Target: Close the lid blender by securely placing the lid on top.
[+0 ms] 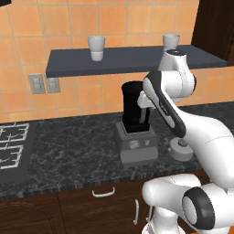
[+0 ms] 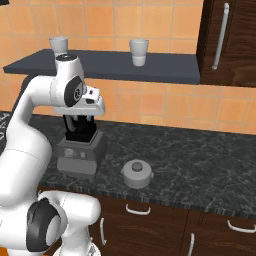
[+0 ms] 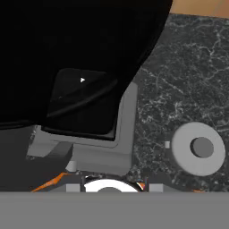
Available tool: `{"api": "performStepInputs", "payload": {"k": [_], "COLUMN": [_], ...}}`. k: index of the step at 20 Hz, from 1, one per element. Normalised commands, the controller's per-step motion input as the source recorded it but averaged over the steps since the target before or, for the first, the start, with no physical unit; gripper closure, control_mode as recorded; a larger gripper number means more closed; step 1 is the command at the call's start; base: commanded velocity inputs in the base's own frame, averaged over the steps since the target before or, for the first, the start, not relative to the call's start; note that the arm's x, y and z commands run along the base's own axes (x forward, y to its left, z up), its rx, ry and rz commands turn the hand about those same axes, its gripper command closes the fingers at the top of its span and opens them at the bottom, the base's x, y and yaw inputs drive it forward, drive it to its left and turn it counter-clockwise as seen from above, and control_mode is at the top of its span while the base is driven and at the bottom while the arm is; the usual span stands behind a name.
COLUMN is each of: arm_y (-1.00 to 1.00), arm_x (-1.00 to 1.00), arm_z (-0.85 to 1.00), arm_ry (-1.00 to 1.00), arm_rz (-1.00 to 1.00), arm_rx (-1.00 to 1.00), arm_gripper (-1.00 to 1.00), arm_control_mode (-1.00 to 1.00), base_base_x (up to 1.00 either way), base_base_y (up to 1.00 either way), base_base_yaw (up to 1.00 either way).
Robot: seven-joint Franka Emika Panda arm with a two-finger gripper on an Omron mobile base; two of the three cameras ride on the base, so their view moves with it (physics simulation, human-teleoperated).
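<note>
The blender (image 1: 135,125) stands on the dark stone counter, a tall black jar on a boxy grey base with a round dial. Its jar top is uncovered. The lid (image 1: 181,149), a round light-grey disc with a central knob, lies flat on the counter just right of the base (image 2: 137,173). My gripper (image 2: 83,119) hangs by the jar's side, open and holding nothing. From the hand view the black jar (image 3: 80,53) looms close at the upper left, the grey base (image 3: 103,150) sits below it, and the lid (image 3: 198,149) lies at the right.
A dark wall shelf (image 1: 132,61) runs above the blender and carries two white cups (image 1: 96,47) (image 1: 171,42). A stove (image 1: 11,146) sits at the counter's left end. Wall outlets (image 1: 44,83) are behind it. A tall dark cabinet (image 2: 227,40) stands at the right.
</note>
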Motion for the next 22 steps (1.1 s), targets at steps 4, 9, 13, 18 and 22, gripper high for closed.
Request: {"api": "performStepInputs", "payload": {"k": [4,9,13,18,22], "arm_y": [-0.16,-0.99,-1.00,-0.71,-0.20], "arm_x": [-0.36,-0.46,-0.02,0.02,0.32], "arm_z": [-0.06,-0.41,-0.56,-0.66,-0.66], "arm_ry": [-0.10,-0.01,0.08,0.11,0.11], "arm_rz": [-0.01,-0.13,-0.17,-0.10,0.00], "arm_rx": [0.02,0.15,0.12,0.03,-0.01], "arm_gripper": [-1.00,-1.00,-1.00,-1.00,-1.00], "arm_control_mode": [-1.00,-1.00,-1.00,-1.00,-1.00], "base_base_x": [0.00,0.00,0.00,0.00,0.00], "base_base_y": [0.00,0.00,0.00,0.00,0.00], "base_base_yaw": [0.00,0.00,0.00,0.00,0.00]}}
